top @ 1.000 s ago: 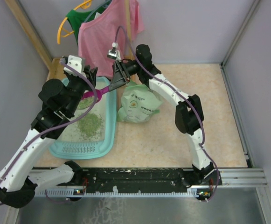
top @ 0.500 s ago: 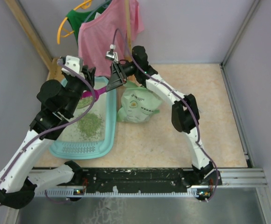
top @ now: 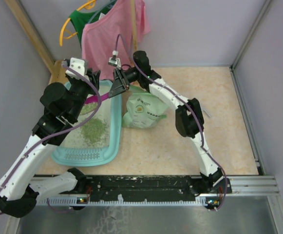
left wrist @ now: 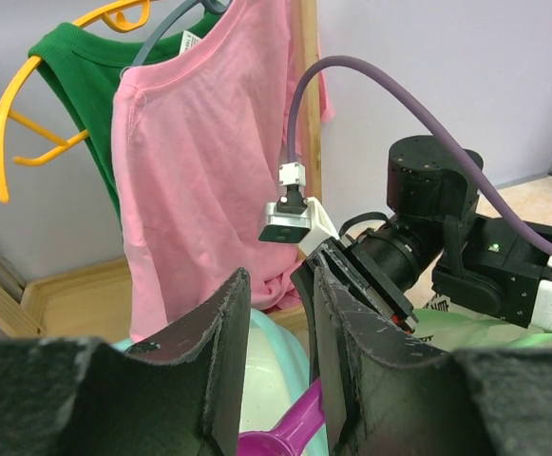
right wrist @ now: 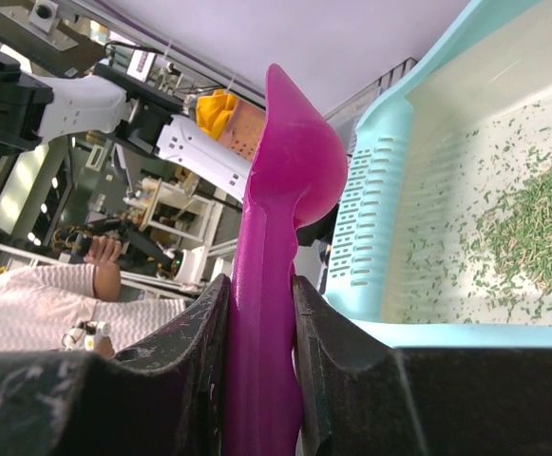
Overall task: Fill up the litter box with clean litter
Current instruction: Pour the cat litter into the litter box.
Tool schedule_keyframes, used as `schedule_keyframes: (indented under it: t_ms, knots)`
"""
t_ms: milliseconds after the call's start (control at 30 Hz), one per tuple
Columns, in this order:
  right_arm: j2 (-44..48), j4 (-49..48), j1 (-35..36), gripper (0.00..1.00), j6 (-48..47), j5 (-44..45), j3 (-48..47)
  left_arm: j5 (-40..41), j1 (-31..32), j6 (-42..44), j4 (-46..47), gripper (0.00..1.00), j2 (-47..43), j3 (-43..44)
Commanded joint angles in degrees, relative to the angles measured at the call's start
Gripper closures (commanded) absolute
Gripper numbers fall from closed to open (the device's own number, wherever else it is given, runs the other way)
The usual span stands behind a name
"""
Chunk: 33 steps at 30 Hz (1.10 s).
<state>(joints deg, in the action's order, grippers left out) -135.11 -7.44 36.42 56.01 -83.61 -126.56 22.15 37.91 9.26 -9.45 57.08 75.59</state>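
Clamping the magenta scoop [right wrist: 276, 190] by its handle in the right end effector [right wrist: 256, 285], laid crosswise over the far end of the litter box [top: 113, 136]; holding the left end effector [left wrist: 280, 275] narrowly parted just beside it, nothing visibly gripped; finding clean litter [top: 93, 129] heaped mid-box, near-left of the scoop; lying with box long axis near-to-far on the tabletop [top: 180, 141]; probably needing a refill from the bag [top: 143, 109] just right of the box, closer to the right arm.
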Motion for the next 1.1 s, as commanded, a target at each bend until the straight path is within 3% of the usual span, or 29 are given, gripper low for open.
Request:
schedule_keyframes:
  t_ms: [0,167,233,300,400,467,600,800,1067]
  knots:
    - [-1.6,-0.1,1.0,1.00,-2.9,0.5,-4.4,1.0,0.2,-0.5,0.2,0.61,-0.7,0.2]
    - [-3.2,3.7,0.9,1.00,-6.6,1.5,-5.8,1.4,0.3,-1.0,-0.4,0.60,-0.7,-0.5]
    - [-3.6,10.8,1.0,1.00,-12.7,3.1,-7.9,1.5,0.2,-1.3,-0.5,0.60,-0.8,-0.7]
    - [-4.1,24.4,0.9,1.00,-24.4,7.8,-12.1,1.5,0.3,-1.4,-0.4,0.60,-0.7,-0.8]
    - [-5.0,48.5,1.7,1.00,-48.1,23.5,-21.4,1.1,0.2,-1.8,-0.4,0.61,-0.4,-0.9]
    - [-5.2,55.2,2.5,1.00,-56.7,31.7,-24.2,0.8,0.2,-1.8,0.0,0.60,-0.2,-1.1]
    - [-3.4,58.3,2.7,1.00,-62.0,36.8,-21.8,0.7,0.2,-1.8,0.6,0.60,-0.2,-1.8]
    - [2.5,55.4,4.3,1.00,-68.3,45.2,-14.6,1.5,0.2,-1.7,1.9,0.60,-1.4,-4.2]
    - [4.3,53.3,5.8,1.00,-69.6,51.1,-14.1,3.4,0.2,-1.4,3.5,0.59,-3.6,-7.7]
